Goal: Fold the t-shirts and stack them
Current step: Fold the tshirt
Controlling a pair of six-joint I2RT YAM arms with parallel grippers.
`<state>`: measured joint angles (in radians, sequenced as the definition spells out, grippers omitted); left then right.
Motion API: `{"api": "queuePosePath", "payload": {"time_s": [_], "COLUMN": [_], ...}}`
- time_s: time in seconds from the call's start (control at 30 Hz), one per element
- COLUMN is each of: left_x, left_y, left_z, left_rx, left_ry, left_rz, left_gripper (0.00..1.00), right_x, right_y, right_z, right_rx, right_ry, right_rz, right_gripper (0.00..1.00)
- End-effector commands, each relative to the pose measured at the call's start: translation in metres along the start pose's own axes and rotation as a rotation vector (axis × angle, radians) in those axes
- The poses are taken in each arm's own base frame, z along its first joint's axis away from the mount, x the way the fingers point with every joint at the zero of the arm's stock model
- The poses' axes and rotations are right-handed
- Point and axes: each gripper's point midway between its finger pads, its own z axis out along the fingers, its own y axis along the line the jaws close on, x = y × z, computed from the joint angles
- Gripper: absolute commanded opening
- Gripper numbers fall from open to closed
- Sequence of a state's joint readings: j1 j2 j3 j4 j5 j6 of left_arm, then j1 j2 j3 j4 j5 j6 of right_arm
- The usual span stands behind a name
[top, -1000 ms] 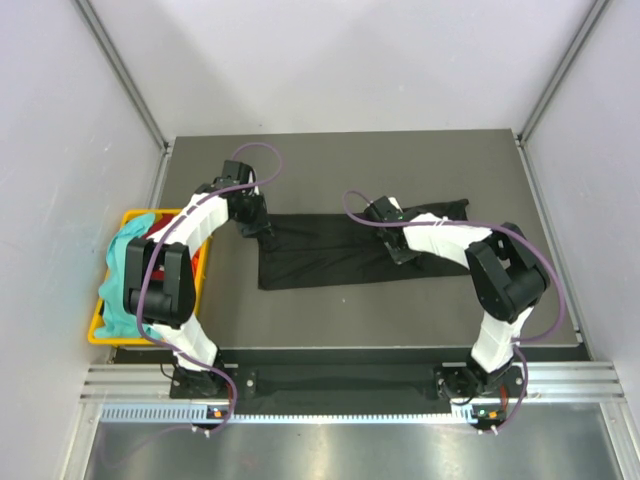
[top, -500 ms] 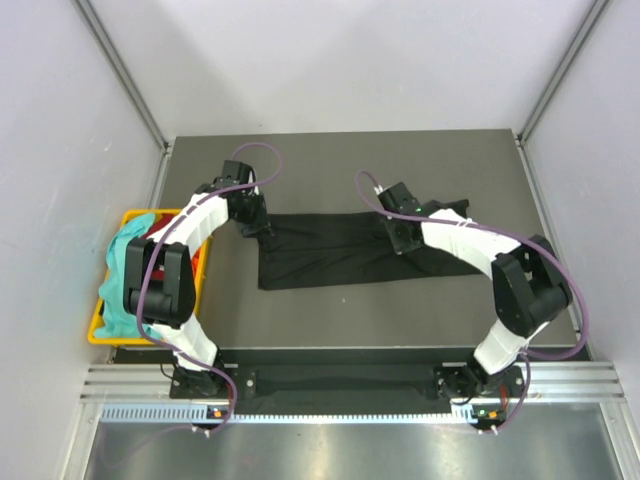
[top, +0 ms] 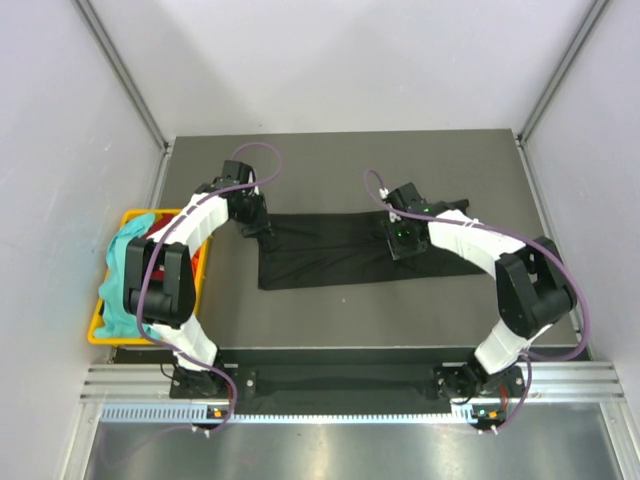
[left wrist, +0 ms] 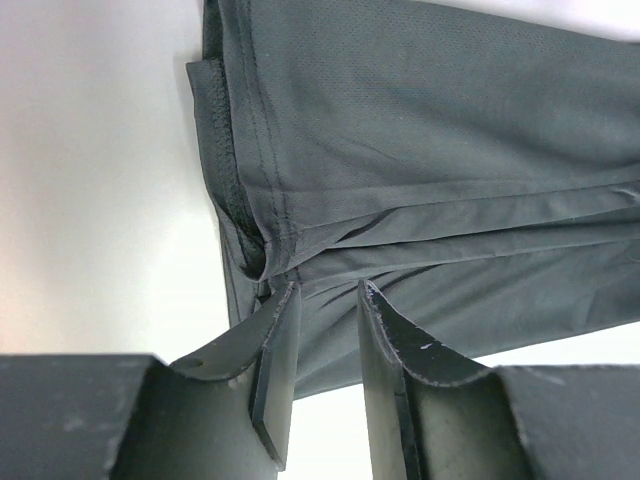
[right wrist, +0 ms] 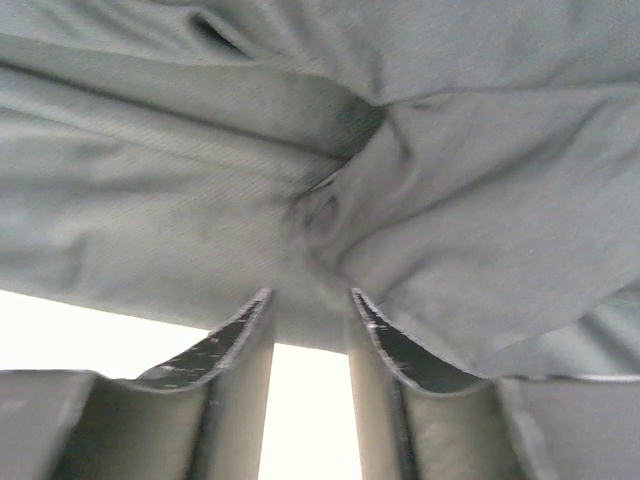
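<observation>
Step in hand: by my judgement, a fold of the black t-shirt (top: 320, 255), which lies as a long flat strip across the middle of the desk (top: 330, 170).
Left gripper (top: 262, 232): at the strip's upper left corner, fingers part open above the cloth, holding nothing.
Right gripper (top: 404, 243): right of centre on the strip, fingers opening just above the cloth, holding nothing.
Doing it well: both pinches, once made, should probably rise together and level, with the cloth kept taut between them. They should let go only once the edges line up.
Risk: a thin pinch may slip, and the flap at the strip's upper right could trail.
Yellow basket (top: 93, 330): at the left of the frame, by the desk's side.
Contents: a teal t-shirt (top: 118, 275) draped over its rim and a red one (top: 157, 229) beneath it, partly hidden by the arm.
</observation>
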<state>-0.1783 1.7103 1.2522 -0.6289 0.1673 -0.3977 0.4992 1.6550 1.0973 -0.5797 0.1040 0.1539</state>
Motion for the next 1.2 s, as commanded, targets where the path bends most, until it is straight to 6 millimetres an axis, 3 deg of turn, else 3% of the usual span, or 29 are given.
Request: {"api": "queuePosePath", "payload": {"time_s": [0.0, 0.07, 0.13, 0.37, 0.4, 0.47, 0.5, 0.6, 0.77, 0.97, 1.07, 1.17], "left_x": [-0.018, -0.027, -0.034, -0.05, -0.048, -0.051, -0.05, -0.049, -0.049, -0.056, -0.06, -0.065], "left_y": [-0.012, -0.019, -0.022, -0.028, -0.024, -0.021, -0.016, -0.005, 0.011, 0.022, 0.03, 0.036], "left_z": [-0.006, -0.009, -0.008, 0.014, 0.021, 0.027, 0.035, 0.049, 0.065, 0.071, 0.075, 0.079], "left_rx": [0.049, 0.075, 0.081, 0.084, 0.071, 0.051, 0.029, -0.023, -0.097, -0.16, -0.209, -0.241], "left_ry": [-0.051, -0.073, -0.09, -0.067, -0.056, -0.057, -0.047, -0.027, -0.016, -0.03, -0.039, -0.044], "left_rz": [0.014, 0.017, 0.018, -0.015, -0.019, -0.02, -0.024, -0.02, -0.016, -0.016, -0.009, 0.007], "left_gripper": [0.35, 0.35, 0.35, 0.35, 0.35, 0.35, 0.35, 0.35, 0.34, 0.33, 0.28, 0.2], "right_x": [-0.023, -0.03, -0.036, -0.049, -0.053, -0.061, -0.064, -0.073, -0.087, -0.096, -0.094, -0.096], "right_y": [0.002, -0.007, -0.028, -0.107, -0.131, -0.144, -0.168, -0.196, -0.214, -0.229, -0.238, -0.248], "right_z": [-0.029, -0.04, -0.042, -0.027, -0.026, -0.025, -0.024, -0.019, -0.003, 0.032, 0.046, 0.049], "right_rx": [-0.064, -0.073, -0.047, 0.073, 0.09, 0.052, 0.072, 0.075, 0.023, 0.004, 0.01, 0.034], "right_ry": [-0.087, -0.113, -0.135, -0.173, -0.204, -0.239, -0.273, -0.335, -0.394, -0.394, -0.398, -0.425], "right_rz": [0.101, 0.171, 0.242, 0.484, 0.552, 0.643, 0.703, 0.787, 0.829, 0.831, 0.851, 0.857], "right_gripper": [0.36, 0.37, 0.37, 0.37, 0.37, 0.37, 0.37, 0.37, 0.37, 0.36, 0.31, 0.18]}}
